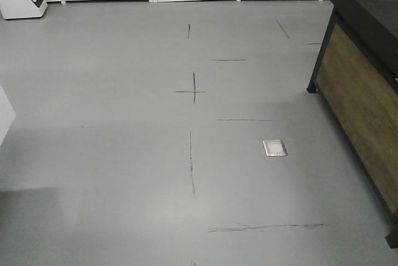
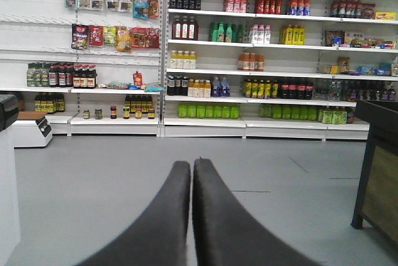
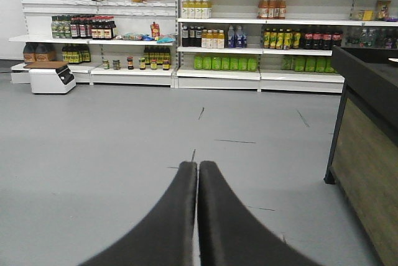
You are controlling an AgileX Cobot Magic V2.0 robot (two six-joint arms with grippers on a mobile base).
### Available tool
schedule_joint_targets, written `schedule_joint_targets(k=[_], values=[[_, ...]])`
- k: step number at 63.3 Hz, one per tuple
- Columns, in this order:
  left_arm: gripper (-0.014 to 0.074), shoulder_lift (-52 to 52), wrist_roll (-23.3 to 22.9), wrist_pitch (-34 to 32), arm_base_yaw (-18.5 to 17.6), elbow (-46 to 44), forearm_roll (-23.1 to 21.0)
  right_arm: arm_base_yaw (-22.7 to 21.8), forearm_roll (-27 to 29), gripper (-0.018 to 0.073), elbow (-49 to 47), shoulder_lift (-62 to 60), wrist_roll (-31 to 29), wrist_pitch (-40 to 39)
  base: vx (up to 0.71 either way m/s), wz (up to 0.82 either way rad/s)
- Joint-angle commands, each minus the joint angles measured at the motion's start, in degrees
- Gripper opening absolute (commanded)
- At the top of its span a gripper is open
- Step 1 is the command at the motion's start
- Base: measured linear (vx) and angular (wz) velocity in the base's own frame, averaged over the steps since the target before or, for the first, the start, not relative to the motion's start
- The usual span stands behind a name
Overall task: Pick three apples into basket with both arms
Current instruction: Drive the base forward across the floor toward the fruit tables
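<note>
The left claw [image 2: 191,168] was seen clenched, its dark fingers pressed together with nothing between them, held above the grey floor [image 2: 87,185] and pointed toward stocked shelves [image 2: 261,46]. The right claw [image 3: 198,168] was likewise clenched and empty. A black-topped desk [image 1: 364,86] was seen at the right. Where the apples and basket lay could not be told.
</note>
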Motion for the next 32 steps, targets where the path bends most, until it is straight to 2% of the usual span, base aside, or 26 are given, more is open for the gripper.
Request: schedule_joint_targets(k=[1, 32], values=[[-0.0006, -0.8, -0.5, -3.9, 0.2, 1.3, -0.6, -0.1, -0.5, -0.0009, 0.8, -0.6, -0.5, -4.4, 0.00, -0.01], [-0.0006, -0.8, -0.5, -3.9, 0.2, 1.3, -0.6, -0.1, -0.4, -0.0009, 0.8, -0.6, -0.5, -4.4, 0.04, -0.02]])
